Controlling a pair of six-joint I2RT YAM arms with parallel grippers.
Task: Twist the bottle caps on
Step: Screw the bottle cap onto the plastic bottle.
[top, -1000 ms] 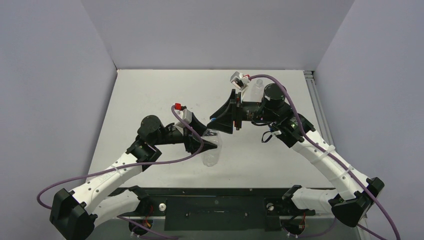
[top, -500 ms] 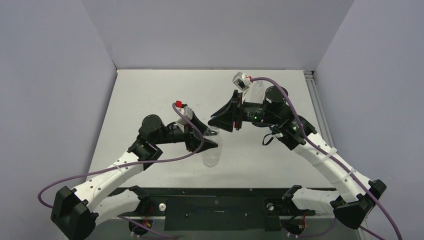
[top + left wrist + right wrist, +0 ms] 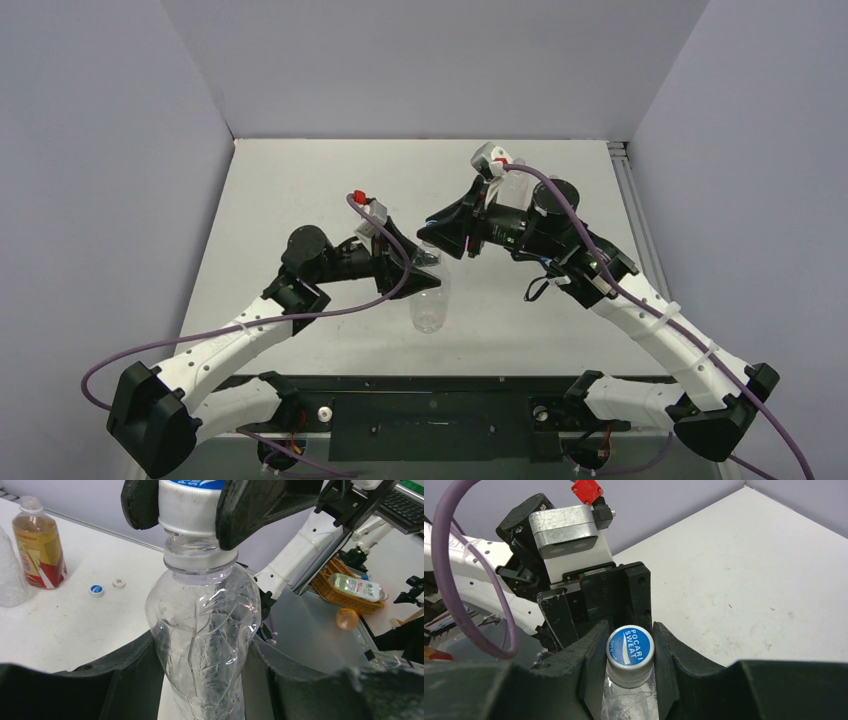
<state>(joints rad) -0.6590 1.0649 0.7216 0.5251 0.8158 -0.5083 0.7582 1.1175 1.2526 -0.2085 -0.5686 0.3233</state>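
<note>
A clear bottle [image 3: 202, 625] stands upright between the fingers of my left gripper [image 3: 202, 680], which is shut on its body. A blue-and-white cap [image 3: 630, 647] sits on the bottle's neck. My right gripper [image 3: 630, 650] is shut on this cap from the side, one finger pressed to each side. In the top view the left gripper [image 3: 425, 275] and right gripper [image 3: 432, 225] meet over the bottle [image 3: 430, 305] at mid-table. An amber bottle [image 3: 37, 545] with a red band stands further off. A small blue-topped cap [image 3: 96, 590] and a white cap [image 3: 119, 583] lie loose on the table beside it.
Another clear bottle [image 3: 515, 180] stands at the back right behind the right arm. Off the table, a wicker basket [image 3: 332, 587] holds a lying bottle. Grey walls close the table on three sides.
The right gripper has shut on the cap. Both arms and the bottle have shifted slightly to the right.
</note>
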